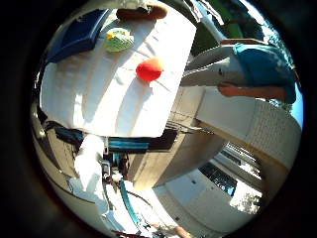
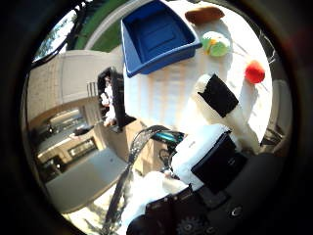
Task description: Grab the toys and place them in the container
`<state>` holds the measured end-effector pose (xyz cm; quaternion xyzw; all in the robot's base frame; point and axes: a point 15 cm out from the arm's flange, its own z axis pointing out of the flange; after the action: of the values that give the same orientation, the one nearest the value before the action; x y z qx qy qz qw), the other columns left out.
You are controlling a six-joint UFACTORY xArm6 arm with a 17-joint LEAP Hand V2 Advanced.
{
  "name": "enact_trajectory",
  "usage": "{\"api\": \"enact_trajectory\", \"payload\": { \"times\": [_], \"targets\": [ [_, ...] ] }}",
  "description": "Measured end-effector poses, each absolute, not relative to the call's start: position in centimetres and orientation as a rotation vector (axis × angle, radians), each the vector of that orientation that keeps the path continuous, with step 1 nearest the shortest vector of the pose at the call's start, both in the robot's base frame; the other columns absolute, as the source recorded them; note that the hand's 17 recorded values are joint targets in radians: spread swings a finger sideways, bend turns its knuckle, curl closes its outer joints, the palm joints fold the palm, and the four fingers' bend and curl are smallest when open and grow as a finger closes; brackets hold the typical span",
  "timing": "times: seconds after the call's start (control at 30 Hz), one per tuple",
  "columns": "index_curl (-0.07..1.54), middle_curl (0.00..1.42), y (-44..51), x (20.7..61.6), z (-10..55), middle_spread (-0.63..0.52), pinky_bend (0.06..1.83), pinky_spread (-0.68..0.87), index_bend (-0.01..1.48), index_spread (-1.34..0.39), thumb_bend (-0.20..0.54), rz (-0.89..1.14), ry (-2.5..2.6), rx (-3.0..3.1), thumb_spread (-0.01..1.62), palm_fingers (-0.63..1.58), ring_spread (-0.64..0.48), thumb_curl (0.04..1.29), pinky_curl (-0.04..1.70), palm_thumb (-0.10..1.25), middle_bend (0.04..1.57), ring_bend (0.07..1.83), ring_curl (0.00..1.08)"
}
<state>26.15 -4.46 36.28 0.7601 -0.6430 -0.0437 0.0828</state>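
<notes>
Three toys lie on a table under a white cloth: a red round one near one edge, a green and yellow one further in, and a brown one at the far end. Beside the green toy stands a blue container with nothing in it. My hand hovers high above the table and well away from the toys. One white and black finger reaches out straight toward the cloth, and nothing is in the hand.
The table's near edge drops to a paved floor. A dark frame stands by the table's side near the container. A low pale wall runs beyond the paving.
</notes>
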Motion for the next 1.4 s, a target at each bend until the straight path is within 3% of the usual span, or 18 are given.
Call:
{"api": "enact_trajectory", "payload": {
  "times": [0.33,0.67,0.97,1.1,1.17,1.2,1.27,1.3,1.4],
  "targets": [
    [0.33,0.3,-10.6,29.4,34.7,0.03,0.52,0.43,0.14,-0.17,-0.034,-0.148,-2.003,2.169,1.27,0.23,0.27,0.32,0.23,0.68,0.17,0.36,0.34],
    [0.29,0.31,-15.7,33.8,25.7,0.04,0.55,0.41,0.15,-0.16,-0.031,-0.196,-1.891,2.114,1.18,0.12,0.26,0.33,0.23,0.64,0.17,0.36,0.34],
    [0.28,0.32,-17.4,34.3,16.0,0.05,0.54,0.41,0.17,-0.14,-0.028,-0.286,-1.787,2.059,1.12,0.1,0.25,0.34,0.23,0.66,0.19,0.33,0.33],
    [0.28,0.33,-17.4,35.7,14.8,0.03,0.5,0.41,0.18,-0.12,-0.02,-0.226,-1.772,2.076,1.09,0.15,0.25,0.34,0.22,0.69,0.21,0.33,0.33],
    [0.28,0.35,-17.5,36.3,14.3,0.0,0.49,0.4,0.18,-0.11,-0.018,-0.191,-1.766,2.096,1.08,0.28,0.24,0.35,0.21,0.71,0.24,0.38,0.34],
    [0.28,0.37,-17.5,36.6,13.9,-0.03,0.5,0.39,0.16,-0.14,-0.014,-0.173,-1.765,2.109,1.07,0.49,0.21,0.35,0.2,0.73,0.3,0.5,0.36],
    [0.26,0.39,-17.3,36.8,13.2,-0.05,0.51,0.37,0.12,-0.15,-0.011,-0.142,-1.761,2.134,1.07,0.59,0.2,0.36,0.19,0.74,0.35,0.57,0.37],
    [0.2,0.44,-17.3,36.9,13.5,-0.08,0.58,0.36,0.05,-0.21,-0.014,-0.126,-1.755,2.143,1.06,0.79,0.16,0.37,0.2,0.77,0.49,0.81,0.43],
    [0.14,0.57,-17.5,36.7,14.7,-0.15,0.73,0.35,0.1,-0.3,-0.025,-0.101,-1.712,2.144,1.04,0.83,0.09,0.39,0.26,0.78,0.69,1.12,0.6]
  ]
}}
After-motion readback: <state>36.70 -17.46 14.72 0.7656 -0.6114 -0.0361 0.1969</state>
